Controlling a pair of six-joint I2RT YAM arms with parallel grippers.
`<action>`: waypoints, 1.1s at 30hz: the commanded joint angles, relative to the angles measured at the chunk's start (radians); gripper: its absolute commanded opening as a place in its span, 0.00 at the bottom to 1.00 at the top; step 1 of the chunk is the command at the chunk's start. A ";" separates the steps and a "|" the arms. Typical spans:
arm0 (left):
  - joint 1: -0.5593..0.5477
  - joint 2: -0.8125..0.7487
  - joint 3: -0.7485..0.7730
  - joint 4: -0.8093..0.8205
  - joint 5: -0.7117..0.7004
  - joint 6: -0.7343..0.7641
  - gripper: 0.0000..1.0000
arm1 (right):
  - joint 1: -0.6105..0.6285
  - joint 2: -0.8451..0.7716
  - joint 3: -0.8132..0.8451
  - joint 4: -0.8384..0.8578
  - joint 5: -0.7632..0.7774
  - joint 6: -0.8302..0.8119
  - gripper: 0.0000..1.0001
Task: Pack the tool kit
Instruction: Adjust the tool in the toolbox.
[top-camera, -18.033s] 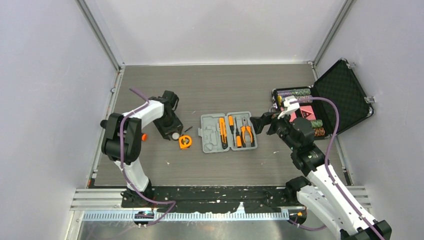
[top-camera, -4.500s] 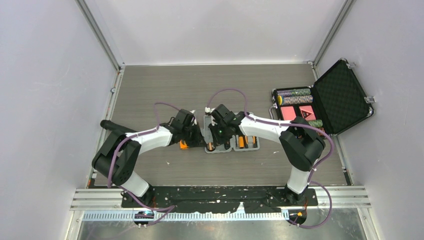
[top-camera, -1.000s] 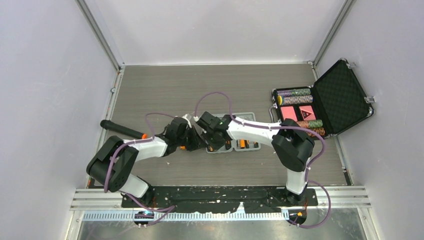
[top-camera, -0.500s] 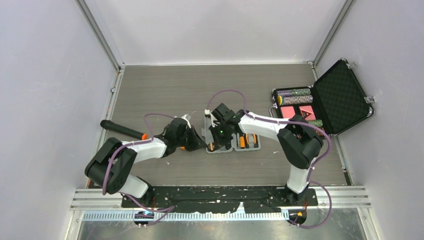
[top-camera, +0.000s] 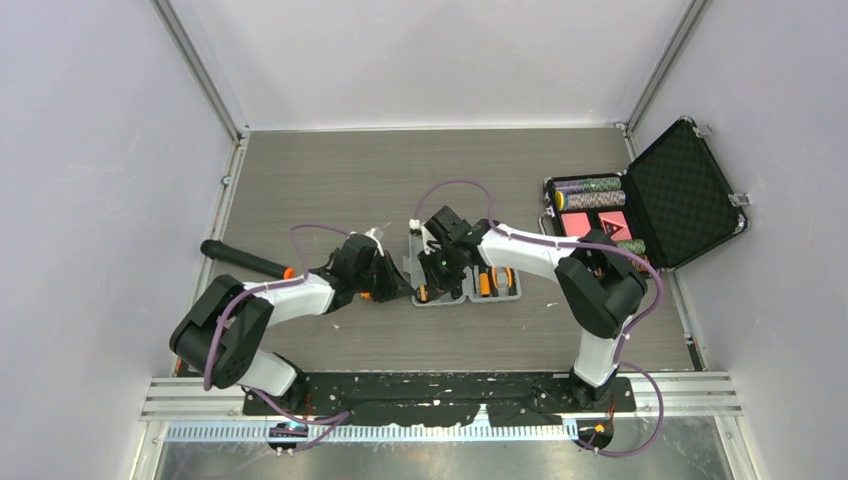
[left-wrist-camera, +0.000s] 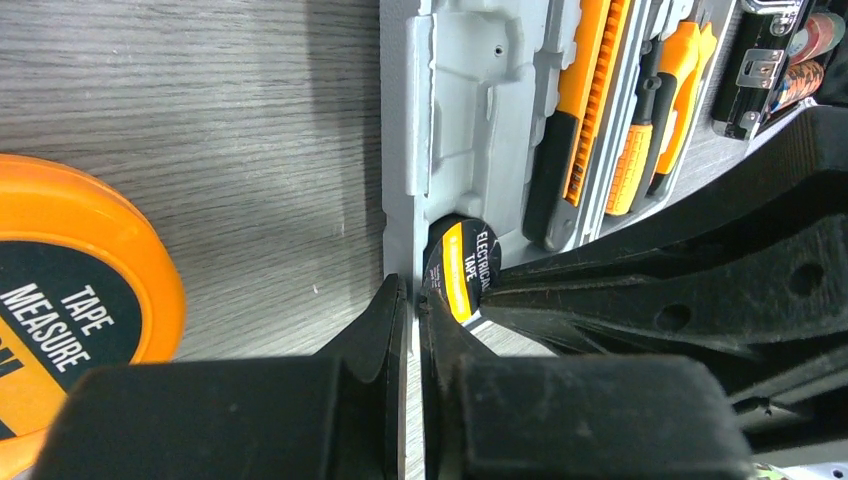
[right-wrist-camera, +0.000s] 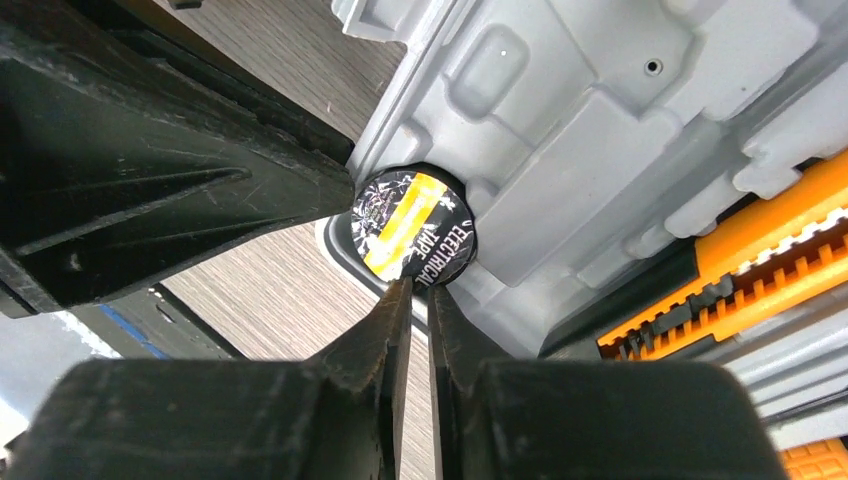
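Observation:
The grey tool kit case (top-camera: 505, 293) lies open mid-table with orange-and-black tools (top-camera: 485, 283) in its slots. A black-and-yellow electrical tape roll (right-wrist-camera: 415, 225) (left-wrist-camera: 460, 270) sits in the round slot at the case's (left-wrist-camera: 470, 100) near left corner. My left gripper (left-wrist-camera: 408, 295) (top-camera: 400, 285) is shut, its tips at the case's outer rim beside the roll. My right gripper (right-wrist-camera: 412, 290) (top-camera: 426, 284) stands barely open, tips touching the roll's edge with nothing between them. The orange tape measure (left-wrist-camera: 60, 290) (top-camera: 367, 293) lies on the table left of the case.
A black-handled tool with an orange collar (top-camera: 245, 260) lies at the left. The black foam-lined case with poker chips (top-camera: 640, 215) stands open at the right. The two grippers' fingers (right-wrist-camera: 150, 170) crowd the same corner of the grey case (right-wrist-camera: 600, 120).
Over the last second my right wrist has shifted a little back and right over the case, and its jaws have parted slightly. The left arm has hardly moved.

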 joint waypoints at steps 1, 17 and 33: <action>-0.025 -0.008 0.039 0.001 0.045 0.014 0.05 | 0.054 0.016 0.042 -0.093 0.061 -0.026 0.18; -0.028 -0.008 0.052 -0.034 0.039 0.044 0.06 | 0.017 -0.040 0.092 -0.065 0.119 0.032 0.22; -0.028 0.010 0.062 -0.034 0.051 0.050 0.06 | 0.017 0.030 -0.158 0.001 0.141 0.032 0.05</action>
